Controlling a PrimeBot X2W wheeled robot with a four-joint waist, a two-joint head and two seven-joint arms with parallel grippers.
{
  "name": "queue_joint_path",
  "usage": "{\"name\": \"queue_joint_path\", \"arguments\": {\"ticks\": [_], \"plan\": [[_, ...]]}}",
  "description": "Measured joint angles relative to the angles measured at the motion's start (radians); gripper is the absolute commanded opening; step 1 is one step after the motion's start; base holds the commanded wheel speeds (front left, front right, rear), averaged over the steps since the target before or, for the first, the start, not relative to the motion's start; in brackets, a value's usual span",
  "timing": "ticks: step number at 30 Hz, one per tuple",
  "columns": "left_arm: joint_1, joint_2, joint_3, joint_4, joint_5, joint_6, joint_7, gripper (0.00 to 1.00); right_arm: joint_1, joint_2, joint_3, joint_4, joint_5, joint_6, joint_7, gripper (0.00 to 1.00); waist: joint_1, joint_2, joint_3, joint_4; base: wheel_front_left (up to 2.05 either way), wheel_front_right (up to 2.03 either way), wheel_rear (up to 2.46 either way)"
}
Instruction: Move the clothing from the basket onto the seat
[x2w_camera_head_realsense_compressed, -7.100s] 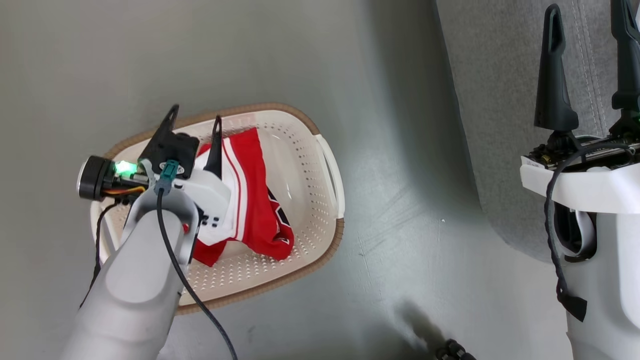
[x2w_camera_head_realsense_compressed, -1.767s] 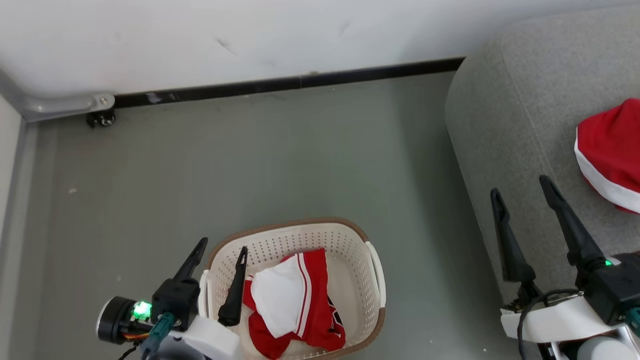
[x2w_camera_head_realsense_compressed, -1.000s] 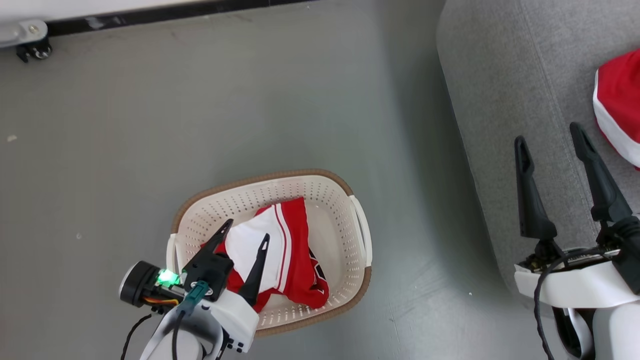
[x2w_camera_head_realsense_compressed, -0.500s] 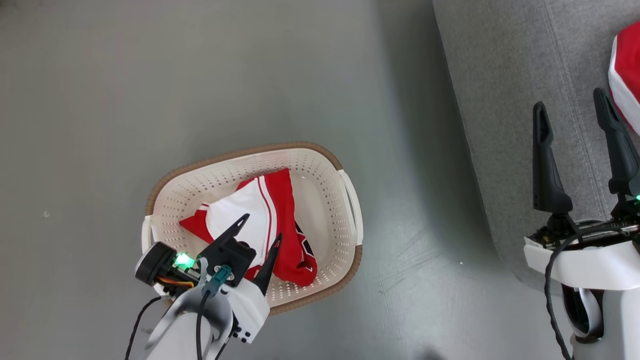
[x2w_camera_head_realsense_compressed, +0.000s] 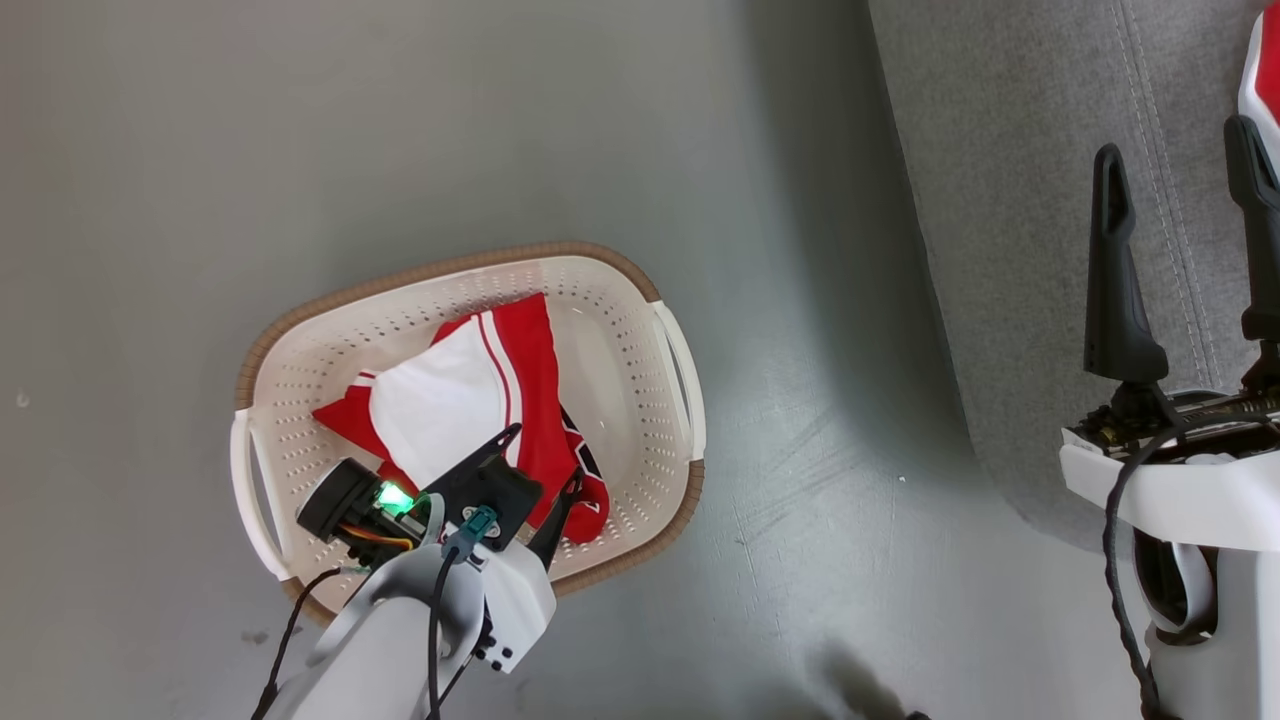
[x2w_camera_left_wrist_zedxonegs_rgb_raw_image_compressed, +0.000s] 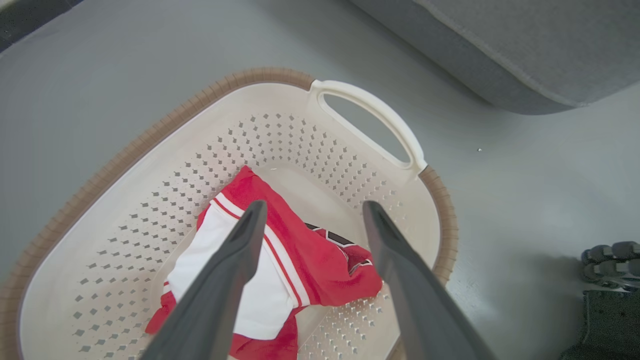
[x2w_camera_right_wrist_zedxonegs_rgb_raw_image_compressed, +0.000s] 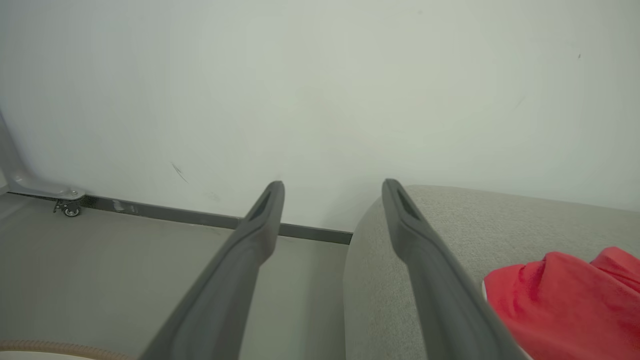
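L hand (x2w_camera_head_realsense_compressed: 547, 455) above basket (x2w_camera_head_realsense_compressed: 440, 268), nr rim.

floor (x2w_camera_head_realsense_compressed: 400, 130): smooth grey-green, pale scuff marks near the seat's rounded corner. Directly on it: basket (x2w_camera_head_realsense_compressed: 420, 272), upright, and to its right the seat (x2w_camera_head_realsense_compressed: 1000, 200), with a strip of floor between them, not touching. Far edge of floor meets a black skirting strip (x2w_camera_right_wrist_zedxonegs_rgb_raw_image_compressed: 200, 217) under a white wall. Basket bottom carries the clothing (x2w_camera_head_realsense_compressed: 450, 400), a crumpled red-and-white heap lying left of centre. Seat cushion carries a red garment (x2w_camera_right_wrist_zedxonegs_rgb_raw_image_compressed: 565, 300) with a white band, set back from the seat's left edge
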Motion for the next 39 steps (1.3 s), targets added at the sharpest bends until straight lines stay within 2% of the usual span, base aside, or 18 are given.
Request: {"name": "queue_joint_path", "arguments": {"ticks": [29,39], "plan": [[-0.125,-0.03,-0.049,0.179,0.032,-0.018,0.023,1.0,-0.109,0.0,0.031,0.061,0.031,0.0,-0.045,1.0,0.0,0.0,0.13,-0.067,0.0,0.0,0.0],[-0.17,-0.031,-0.029,0.249,0.029,-0.017,0.054,1.0,-0.124,0.0,0.027,0.082,0.037,0.0,-0.052,1.0,0.0,0.0,0.175,-0.09,0.0,0.0,0.0]]}}
